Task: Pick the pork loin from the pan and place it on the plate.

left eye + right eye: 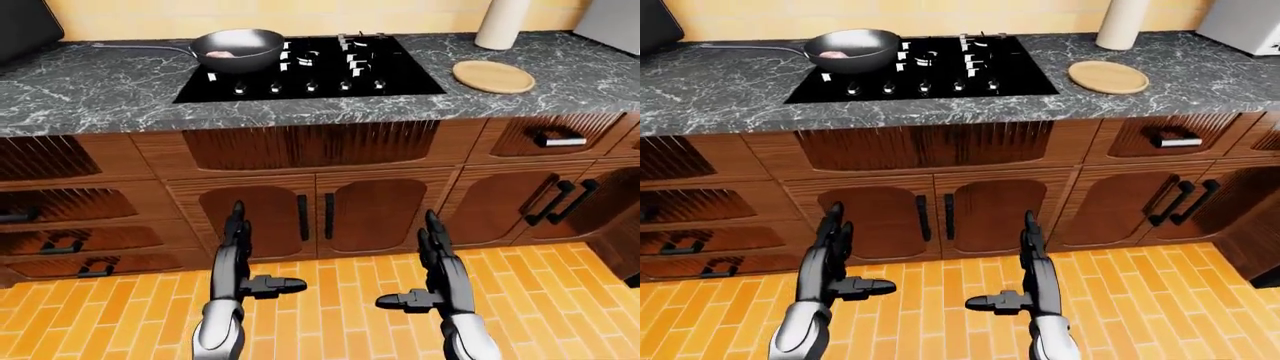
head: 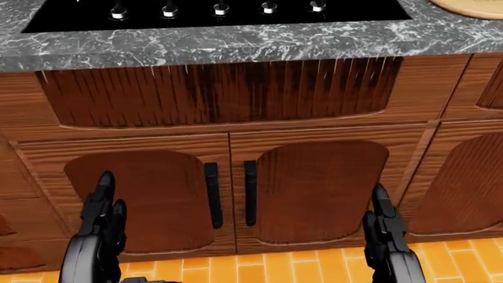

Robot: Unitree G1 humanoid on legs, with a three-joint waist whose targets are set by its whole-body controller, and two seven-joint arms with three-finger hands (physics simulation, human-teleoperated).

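We stand facing a long grey marble table (image 1: pixel 90 90) that runs across the top of the left-eye view, with dark wooden cabinet doors (image 1: pixel 370 214) and drawers below it and an orange tiled floor (image 1: pixel 330 300) at the bottom. Set into the table is a black stove (image 1: pixel 310 71), its row of knobs along the near edge. At the upper left of the stove sits the pan (image 1: pixel 238 49), dark and round, its long handle reaching out to the left over the marble. To the right of the stove, apart from it, lies the plate (image 1: pixel 493 76) — a flat wooden-looking disc, bare on top — and just above it stands a pale cylinder (image 1: pixel 502 22).

Our left hand (image 1: pixel 240 259) and right hand (image 1: pixel 437 266) hang low before the cabinet doors, well apart from each other and well short of the table; each has its fingers spread straight, thumb jutting inward, gripping nothing.

The pork loin (image 1: pixel 226 54) — a small pinkish piece — rests inside the pan, well apart from the plate.
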